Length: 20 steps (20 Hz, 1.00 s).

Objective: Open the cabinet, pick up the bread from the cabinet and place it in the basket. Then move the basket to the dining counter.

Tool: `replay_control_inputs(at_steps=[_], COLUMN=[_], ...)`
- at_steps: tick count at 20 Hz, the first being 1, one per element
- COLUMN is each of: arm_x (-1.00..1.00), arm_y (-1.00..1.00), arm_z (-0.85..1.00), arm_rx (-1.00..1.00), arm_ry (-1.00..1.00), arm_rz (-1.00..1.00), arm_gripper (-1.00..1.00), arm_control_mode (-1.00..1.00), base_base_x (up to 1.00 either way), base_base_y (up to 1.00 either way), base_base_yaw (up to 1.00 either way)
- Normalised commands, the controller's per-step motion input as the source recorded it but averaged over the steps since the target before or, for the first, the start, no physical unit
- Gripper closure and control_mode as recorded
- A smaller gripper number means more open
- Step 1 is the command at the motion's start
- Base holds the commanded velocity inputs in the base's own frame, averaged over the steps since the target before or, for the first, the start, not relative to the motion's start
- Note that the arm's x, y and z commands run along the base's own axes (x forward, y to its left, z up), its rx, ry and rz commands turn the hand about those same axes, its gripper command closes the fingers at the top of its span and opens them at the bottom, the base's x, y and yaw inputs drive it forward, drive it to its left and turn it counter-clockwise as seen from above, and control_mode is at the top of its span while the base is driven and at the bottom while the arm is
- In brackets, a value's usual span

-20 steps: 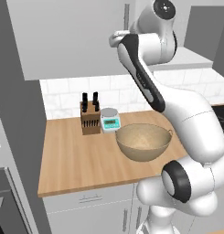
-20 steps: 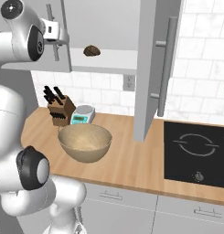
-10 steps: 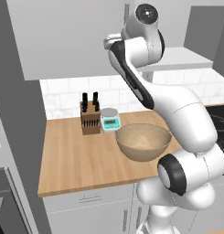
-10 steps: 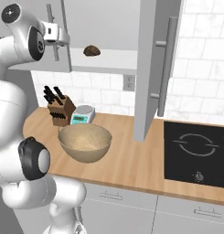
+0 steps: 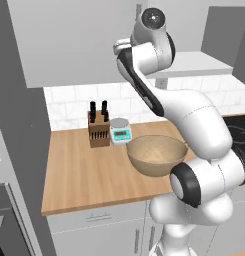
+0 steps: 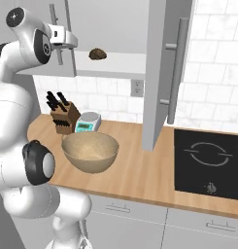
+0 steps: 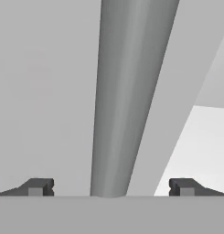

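Observation:
The cabinet's right door (image 6: 159, 73) stands swung open, and its left door (image 5: 69, 40) is closed. The bread (image 6: 97, 53), a small dark lump, lies on the open cabinet shelf. My gripper (image 7: 111, 187) is open, and the left door's silver bar handle (image 7: 131, 91) runs between its fingertips (image 7: 38, 186) without being clamped. In the right base view, my gripper (image 6: 57, 41) sits high at that handle, left of the bread. The tan basket (image 6: 90, 151) (image 5: 156, 154) rests on the wood counter below. The dining counter is out of view.
A knife block (image 6: 62, 116) and a small scale (image 6: 88, 121) stand behind the basket by the tiled wall. A black cooktop (image 6: 210, 160) lies to the right. The open door hangs over the counter between basket and cooktop.
The arm's upper part has swung left toward the left door, mostly in the first half second. The gripper stays open at the handle, and the bread and basket have not moved.

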Motion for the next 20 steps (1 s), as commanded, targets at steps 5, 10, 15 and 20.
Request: replay_control_inputs(at_steps=[5,10,15,20], arm_x=[0.09,0.06,0.02,-0.46], arm_y=[0.00,0.00,0.00,0.51], arm_z=[0.00,0.00,-0.04,-0.12], arm_rx=[0.00,0.00,0.00,0.06], arm_ry=[0.00,0.00,0.00,0.00], arm_rz=[0.00,0.00,0.00,-0.10], arm_gripper=[1.00,1.00,1.00,1.00], arm_control_mode=[-1.00,-1.00,-1.00,-1.00], base_base_x=[0.00,0.00,0.00,0.00], base_base_y=[0.00,0.00,0.00,0.00], base_base_yaw=[0.00,0.00,0.00,0.00])
